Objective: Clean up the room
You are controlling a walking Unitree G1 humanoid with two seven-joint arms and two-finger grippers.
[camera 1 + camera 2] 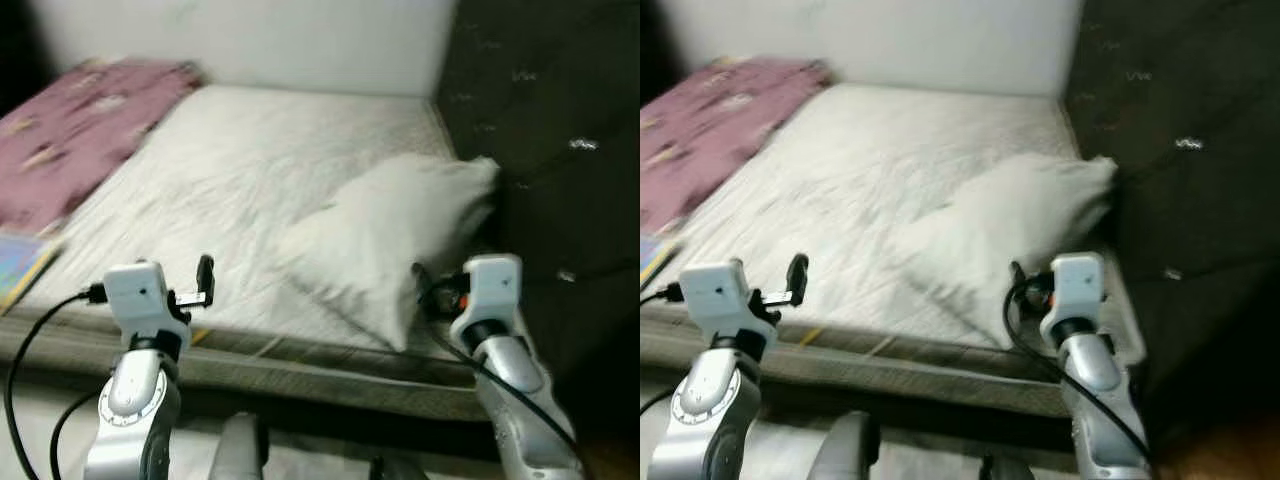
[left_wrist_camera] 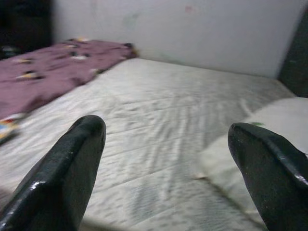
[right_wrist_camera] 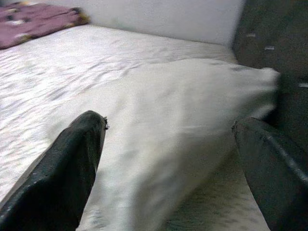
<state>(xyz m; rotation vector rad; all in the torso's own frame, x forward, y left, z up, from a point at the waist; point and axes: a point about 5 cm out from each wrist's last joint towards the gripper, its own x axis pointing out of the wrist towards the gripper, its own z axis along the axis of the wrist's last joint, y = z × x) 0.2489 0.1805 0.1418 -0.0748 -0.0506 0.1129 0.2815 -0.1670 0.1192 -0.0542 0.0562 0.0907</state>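
A white pillow [image 1: 390, 235] lies on the right side of the white mattress [image 1: 230, 170], its far end against the dark padded headboard [image 1: 550, 120]. A crumpled purple blanket [image 1: 70, 130] lies on the bed's far left. My right gripper [image 1: 420, 285] hovers at the pillow's near corner. In the right wrist view it [image 3: 168, 123] is open, with the pillow [image 3: 163, 120] just ahead of its fingers. My left gripper [image 1: 197, 288] hangs over the mattress's near edge, open and holding nothing; the left wrist view [image 2: 166, 129] looks across the bare sheet.
A colourful flat item [image 1: 20, 265] lies at the bed's left edge below the blanket. A white wall [image 1: 300, 40] closes the far side. The mattress's dark front edge [image 1: 330, 365] runs just ahead of my arms.
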